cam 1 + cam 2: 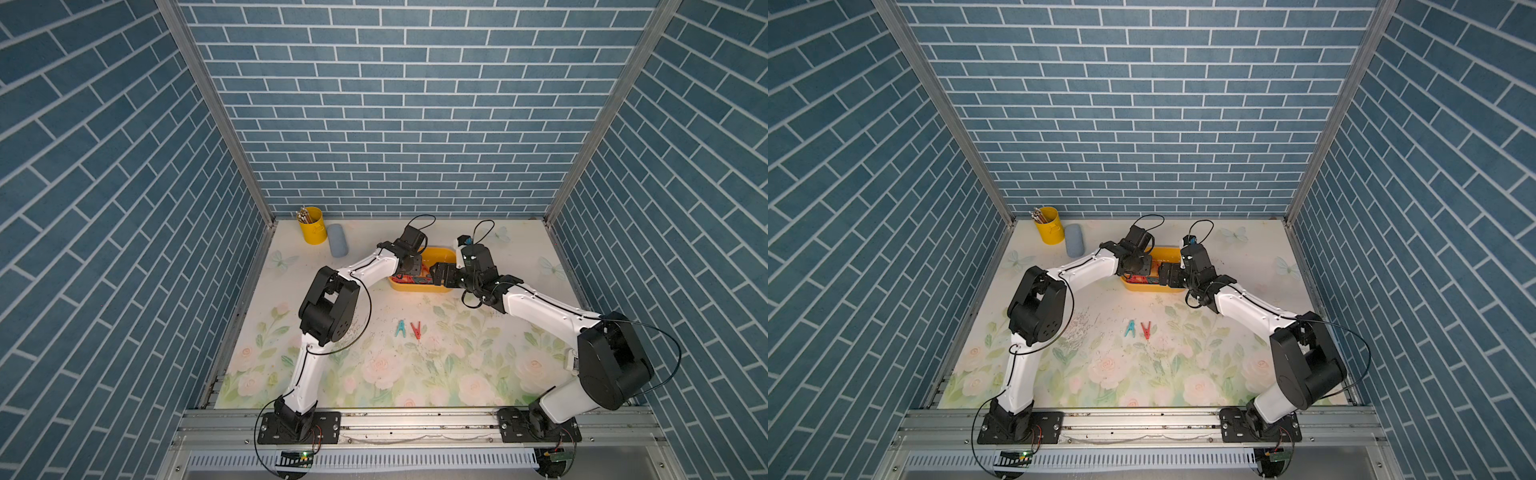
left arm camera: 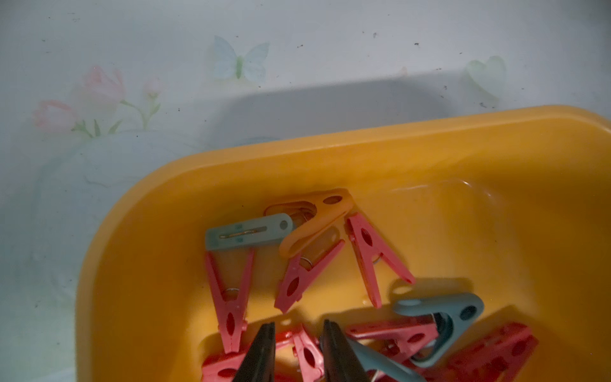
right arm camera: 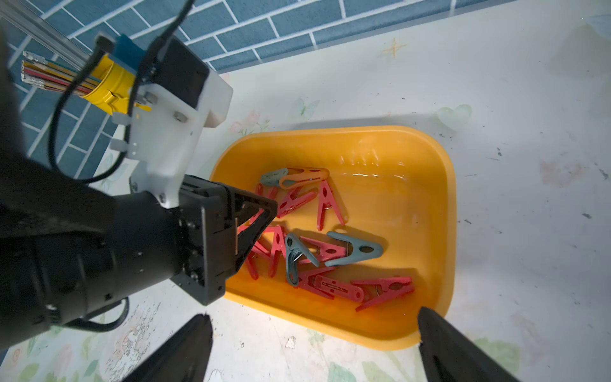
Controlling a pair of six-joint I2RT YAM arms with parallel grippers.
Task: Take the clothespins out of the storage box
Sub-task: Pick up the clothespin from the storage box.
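The yellow storage box (image 1: 440,251) (image 1: 1168,252) sits mid-table at the back. It holds several clothespins: mostly red (image 3: 325,205), some teal (image 3: 355,253) and one orange (image 2: 314,218). My left gripper (image 2: 299,330) (image 1: 409,275) reaches down into the box. Its jaws stand narrowly open on either side of a red clothespin (image 2: 309,355) lying on the box floor; one finger touches it and a small gap shows at the other. My right gripper (image 3: 313,312) (image 1: 434,275) hangs wide open at the box's near wall (image 3: 330,327), holding nothing. A teal clothespin (image 1: 400,328) and a red one (image 1: 416,329) lie on the table.
A yellow pencil cup (image 1: 311,226) and a grey oblong case (image 1: 338,241) stand at the back left. The two arms meet closely over the box. Flower-patterned tabletop (image 1: 374,365) spreads in front of the two loose pegs.
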